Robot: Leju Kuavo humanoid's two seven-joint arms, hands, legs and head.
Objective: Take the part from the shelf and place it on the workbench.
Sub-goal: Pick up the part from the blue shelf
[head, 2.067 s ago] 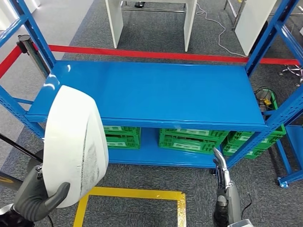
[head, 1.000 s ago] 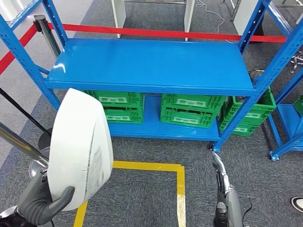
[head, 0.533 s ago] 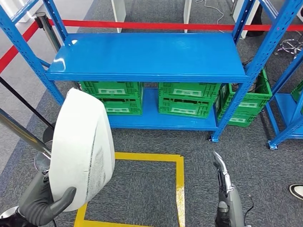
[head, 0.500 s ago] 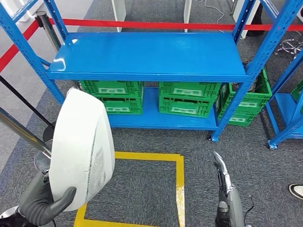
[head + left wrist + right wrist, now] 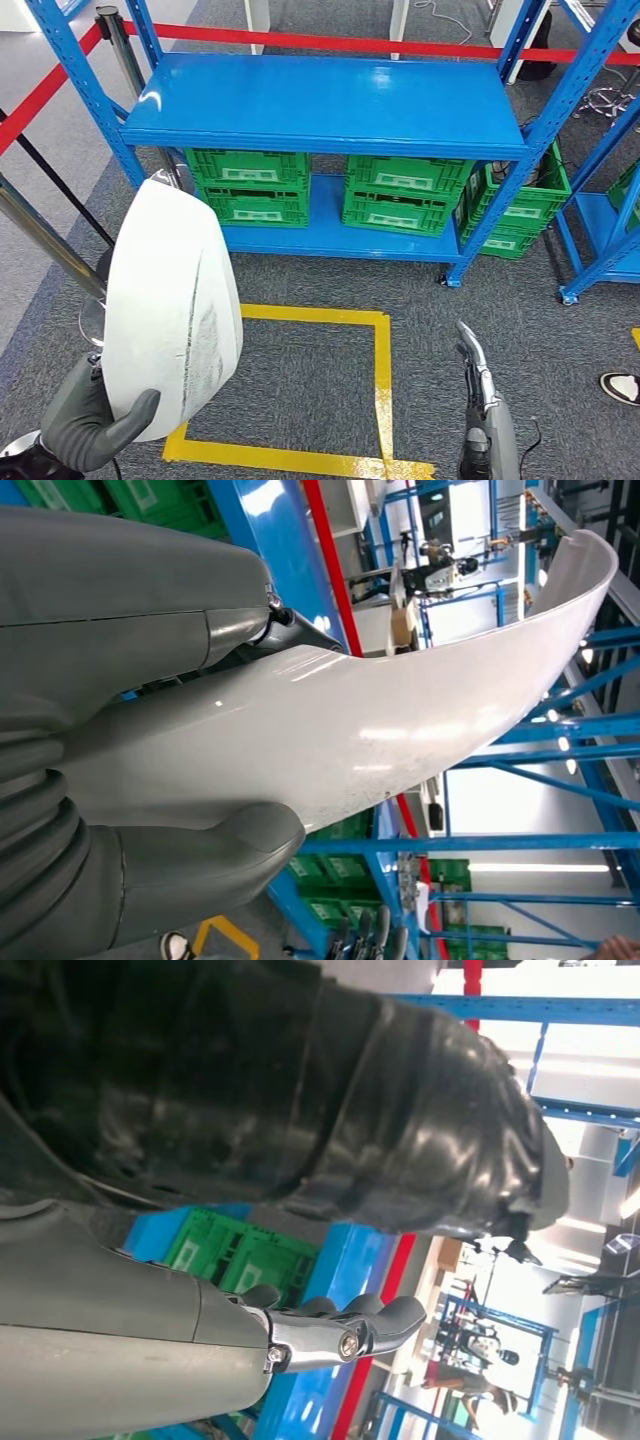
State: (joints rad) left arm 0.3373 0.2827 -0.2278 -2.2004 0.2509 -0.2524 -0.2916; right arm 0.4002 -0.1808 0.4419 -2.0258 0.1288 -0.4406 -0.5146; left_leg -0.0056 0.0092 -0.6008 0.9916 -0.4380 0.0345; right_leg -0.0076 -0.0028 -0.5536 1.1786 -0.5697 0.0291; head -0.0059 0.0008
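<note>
The left hand (image 5: 94, 425) grips the white part (image 5: 170, 310) by its lower edge, so it should carry it level and unhurried; right hand (image 5: 475, 375) hangs empty, fingers straight.

The white part (image 5: 172, 310) hid some of the left hand (image 5: 87, 425), and the fingers behind it could not be seen. The right hand (image 5: 477, 375) was cut off at the frame's bottom edge.
</note>
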